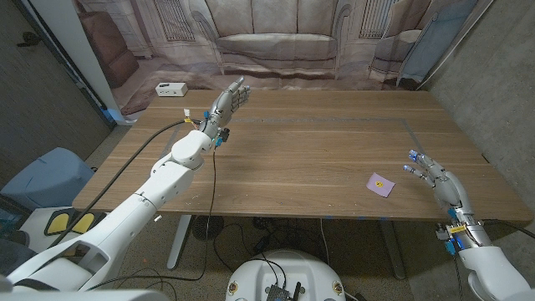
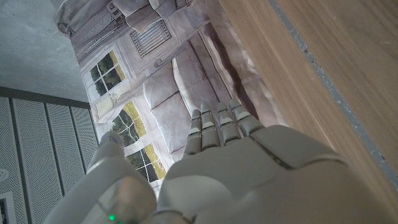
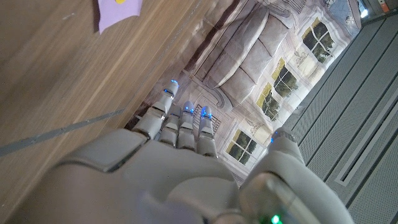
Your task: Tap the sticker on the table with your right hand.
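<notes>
Reaching in from the bottom left corner, the robot's white left arm is stretching across the wooden table (image 1: 318, 150), and its left hand (image 1: 227, 104) is hovering near the far edge with fingers extended and slightly apart, holding nothing. Moving rightward, a small purple sticker (image 1: 381, 185) is lying flat on the wood toward the near right. Just beside it, the right hand (image 1: 431, 170) is waiting with fingers spread and empty, pointing past the sticker toward the far side of the table and apparently not touching it. Judging from this, the tap is not yet done; the right hand is needing to close the last gap.
</notes>
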Controlling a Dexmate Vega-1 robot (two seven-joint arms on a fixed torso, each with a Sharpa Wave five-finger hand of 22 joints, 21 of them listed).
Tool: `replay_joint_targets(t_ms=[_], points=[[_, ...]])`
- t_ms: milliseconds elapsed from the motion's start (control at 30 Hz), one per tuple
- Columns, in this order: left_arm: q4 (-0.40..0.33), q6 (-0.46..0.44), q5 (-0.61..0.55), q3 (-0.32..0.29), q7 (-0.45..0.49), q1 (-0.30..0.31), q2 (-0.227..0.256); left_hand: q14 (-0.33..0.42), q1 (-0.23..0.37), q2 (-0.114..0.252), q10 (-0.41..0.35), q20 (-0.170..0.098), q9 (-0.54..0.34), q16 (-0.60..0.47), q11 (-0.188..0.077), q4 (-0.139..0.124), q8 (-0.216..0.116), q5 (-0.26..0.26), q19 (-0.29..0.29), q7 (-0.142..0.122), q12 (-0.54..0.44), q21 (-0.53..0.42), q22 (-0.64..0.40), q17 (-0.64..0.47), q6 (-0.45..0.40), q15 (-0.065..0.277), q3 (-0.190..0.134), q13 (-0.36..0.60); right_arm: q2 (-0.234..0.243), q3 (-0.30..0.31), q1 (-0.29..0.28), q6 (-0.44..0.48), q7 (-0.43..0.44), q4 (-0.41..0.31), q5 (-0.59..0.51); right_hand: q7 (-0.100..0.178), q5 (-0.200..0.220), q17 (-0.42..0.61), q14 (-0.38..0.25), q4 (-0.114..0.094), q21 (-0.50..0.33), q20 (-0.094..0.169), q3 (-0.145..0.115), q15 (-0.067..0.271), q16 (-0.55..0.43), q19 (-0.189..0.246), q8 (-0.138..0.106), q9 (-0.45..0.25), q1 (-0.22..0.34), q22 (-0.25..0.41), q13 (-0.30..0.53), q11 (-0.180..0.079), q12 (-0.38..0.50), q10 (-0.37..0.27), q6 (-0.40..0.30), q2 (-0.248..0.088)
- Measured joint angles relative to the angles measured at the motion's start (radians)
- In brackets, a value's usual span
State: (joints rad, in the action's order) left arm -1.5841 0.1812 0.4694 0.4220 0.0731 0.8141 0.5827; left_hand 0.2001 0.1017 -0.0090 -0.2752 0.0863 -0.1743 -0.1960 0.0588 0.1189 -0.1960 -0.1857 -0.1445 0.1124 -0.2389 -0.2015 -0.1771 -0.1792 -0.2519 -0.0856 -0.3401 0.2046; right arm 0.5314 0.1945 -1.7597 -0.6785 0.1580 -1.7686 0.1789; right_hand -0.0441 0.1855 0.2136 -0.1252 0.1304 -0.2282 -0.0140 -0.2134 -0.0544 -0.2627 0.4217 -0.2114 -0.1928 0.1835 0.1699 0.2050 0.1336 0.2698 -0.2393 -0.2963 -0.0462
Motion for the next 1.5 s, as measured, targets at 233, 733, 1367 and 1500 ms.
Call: replay_joint_targets(t_ms=[233, 733, 1367, 1500], points=[[0.003, 0.006, -0.001, 0.001, -0.002, 0.0, -0.002, 0.0, 0.0, 0.0, 0.0, 0.0, 0.0, 0.0, 0.0, 0.0, 0.0, 0.0, 0.0, 0.0, 0.0, 0.0, 0.0, 0.0, 0.0, 0.0, 0.0, 0.0, -0.014, 0.026, -0.005, 0.023, 0.055, -0.012, -0.13, 0.005, 0.0, 0.0, 0.006, 0.0, 0.008, 0.0, 0.0, 0.001, 0.004, -0.012, 0.0, 0.0, 0.0, 0.0, 0.0, 0.002, -0.004, 0.002, -0.005, 0.0], [0.002, 0.011, -0.002, 0.0, -0.002, 0.004, 0.0, 0.018, 0.007, 0.007, -0.011, 0.011, 0.0, 0.0, 0.0, 0.0, 0.0, 0.0, -0.011, -0.002, 0.0, 0.0, 0.0, 0.0, -0.009, 0.0, 0.0, 0.0, -0.029, 0.062, -0.01, 0.085, 0.164, -0.041, -0.368, 0.021, 0.0, 0.0, 0.022, 0.0, 0.016, 0.008, 0.0, 0.006, 0.011, -0.034, 0.0, 0.0, 0.009, 0.0, 0.0, -0.016, -0.015, 0.02, -0.007, 0.009], [0.017, 0.021, -0.002, -0.004, -0.003, 0.0, -0.004, 0.022, 0.007, 0.007, -0.022, 0.006, 0.0, 0.0, 0.004, 0.0, 0.0, 0.0, -0.015, -0.001, 0.0, 0.0, 0.0, 0.0, -0.02, 0.004, 0.0, 0.0, -0.006, 0.062, -0.015, 0.185, 0.347, -0.071, -0.659, 0.055, 0.007, 0.003, 0.038, 0.004, 0.029, 0.025, 0.004, 0.03, 0.023, -0.043, 0.0, 0.0, 0.009, 0.0, 0.0, -0.071, -0.036, 0.057, -0.016, 0.009], [0.019, 0.024, -0.001, -0.006, -0.003, 0.0, -0.004, 0.027, 0.012, 0.012, -0.022, 0.006, 0.0, 0.0, 0.004, 0.0, 0.0, 0.0, -0.015, 0.0, 0.0, 0.0, 0.0, 0.0, -0.022, -0.002, 0.0, 0.0, 0.015, 0.055, -0.02, 0.205, 0.387, -0.077, -0.717, 0.062, 0.011, 0.003, 0.042, 0.004, 0.029, 0.03, 0.004, 0.034, 0.023, -0.048, 0.0, 0.0, 0.009, 0.0, 0.0, -0.079, -0.041, 0.05, -0.023, 0.009]])
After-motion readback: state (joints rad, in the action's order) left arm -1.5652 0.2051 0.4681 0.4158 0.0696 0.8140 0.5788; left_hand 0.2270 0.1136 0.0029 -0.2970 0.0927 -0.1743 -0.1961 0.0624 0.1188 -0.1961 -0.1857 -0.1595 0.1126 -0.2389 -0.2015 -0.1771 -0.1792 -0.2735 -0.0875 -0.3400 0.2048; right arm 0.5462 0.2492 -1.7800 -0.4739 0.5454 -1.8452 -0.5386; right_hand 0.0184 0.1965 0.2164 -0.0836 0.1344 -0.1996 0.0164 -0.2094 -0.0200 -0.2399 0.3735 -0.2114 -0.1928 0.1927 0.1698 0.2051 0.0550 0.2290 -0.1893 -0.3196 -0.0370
